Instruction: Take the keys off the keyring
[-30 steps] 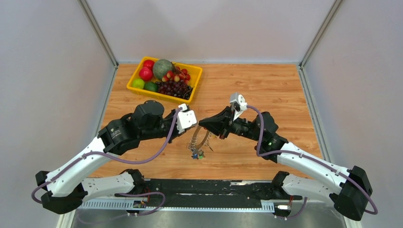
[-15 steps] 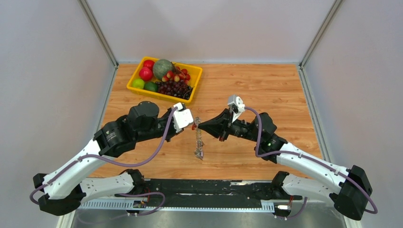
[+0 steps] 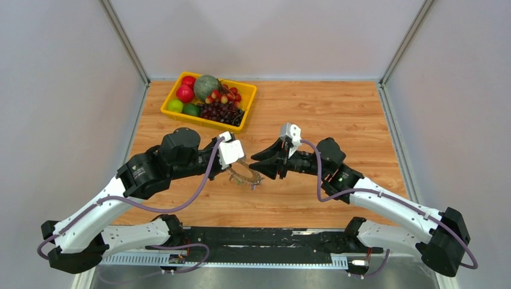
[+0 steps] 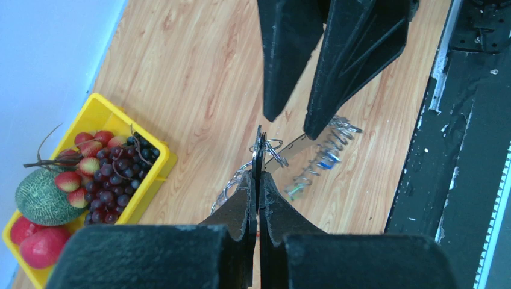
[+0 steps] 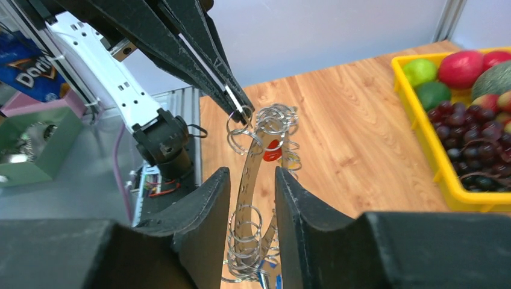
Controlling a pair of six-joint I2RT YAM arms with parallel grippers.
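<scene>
Left claw pinched shut; right claw apparently parted; both pointing inward, near together.

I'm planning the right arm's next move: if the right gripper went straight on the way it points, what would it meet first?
The keyring: its band runs just in front of the open fingers of the right gripper. Just beyond, probably the left gripper, shut on it, though depth is unclear.

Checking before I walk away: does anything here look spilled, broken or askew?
Nothing spilled or broken. The keyring hangs tilted, pinched only by the left gripper; the right gripper is beside it with jaws open. Fruit sits neatly in the yellow tray.
</scene>
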